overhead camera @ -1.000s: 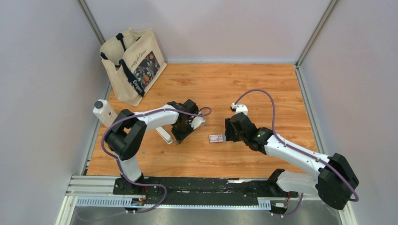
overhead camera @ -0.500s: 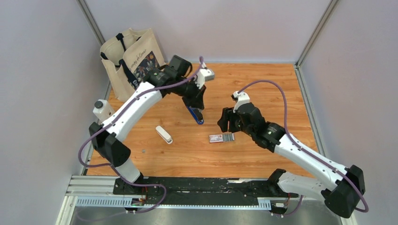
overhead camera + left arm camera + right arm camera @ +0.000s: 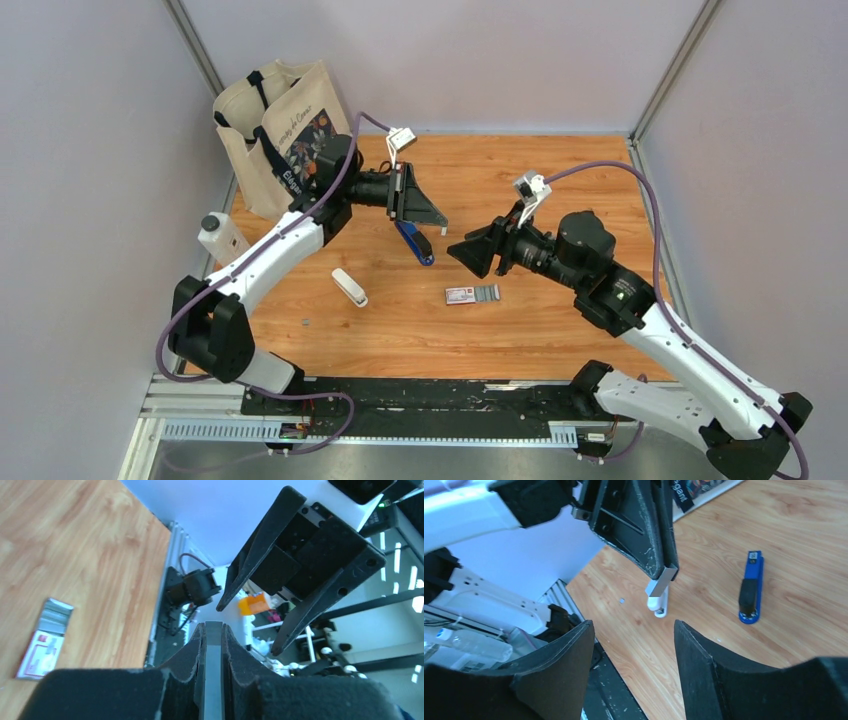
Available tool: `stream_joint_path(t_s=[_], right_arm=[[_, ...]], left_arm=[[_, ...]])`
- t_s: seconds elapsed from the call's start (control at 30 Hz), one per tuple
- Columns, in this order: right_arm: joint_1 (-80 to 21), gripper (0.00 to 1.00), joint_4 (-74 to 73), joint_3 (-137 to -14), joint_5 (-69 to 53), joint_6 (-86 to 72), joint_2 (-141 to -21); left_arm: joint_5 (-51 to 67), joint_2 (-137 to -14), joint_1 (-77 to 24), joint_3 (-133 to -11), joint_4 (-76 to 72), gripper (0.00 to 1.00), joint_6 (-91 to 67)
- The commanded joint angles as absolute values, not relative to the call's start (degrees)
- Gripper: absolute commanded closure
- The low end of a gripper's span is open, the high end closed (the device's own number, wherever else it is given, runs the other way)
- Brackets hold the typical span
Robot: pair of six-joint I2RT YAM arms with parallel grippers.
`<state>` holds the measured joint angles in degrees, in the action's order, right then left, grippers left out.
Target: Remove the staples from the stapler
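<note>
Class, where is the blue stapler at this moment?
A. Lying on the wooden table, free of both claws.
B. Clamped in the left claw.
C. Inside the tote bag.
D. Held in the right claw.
A: the right wrist view shows the blue stapler flat on the wooden table, while the left claw pinches only a thin grey strip and the right claw stands open.

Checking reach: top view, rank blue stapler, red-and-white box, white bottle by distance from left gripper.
1. blue stapler, just beside the left gripper.
2. red-and-white box, mid-table, toward the bases.
3. white bottle, table's left edge.
</note>
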<state>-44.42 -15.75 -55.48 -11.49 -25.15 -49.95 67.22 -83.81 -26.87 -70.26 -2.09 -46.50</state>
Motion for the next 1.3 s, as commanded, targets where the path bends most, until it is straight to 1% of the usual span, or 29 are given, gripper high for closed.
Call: stream_joint_path(t_s=[0.0, 0.6, 0.97, 1.27], right_arm=[[-44.21, 0.38, -10.02, -58.45, -17.22, -28.21, -49.31], [-42.19, 0.42, -1.94, -60.12, -19.68, -33.13, -53.00], [-40.34, 0.48, 3.51, -59.33, -23.73, -37.35, -55.98], [-40.25, 0.52, 5.18, -57.83, -25.31, -39.29, -56.69]], left_arm=[[71.63, -81.66, -26.81, -68.47, -33.31, 0.84, -69.61], [71.89, -78.31, -26.89, -65.22, -33.40, 0.84, -69.96], [71.98, -77.43, -26.89, -64.78, -31.90, 0.84, -68.47], [71.89, -77.52, -26.89, -65.13, -30.76, 0.84, -67.76]])
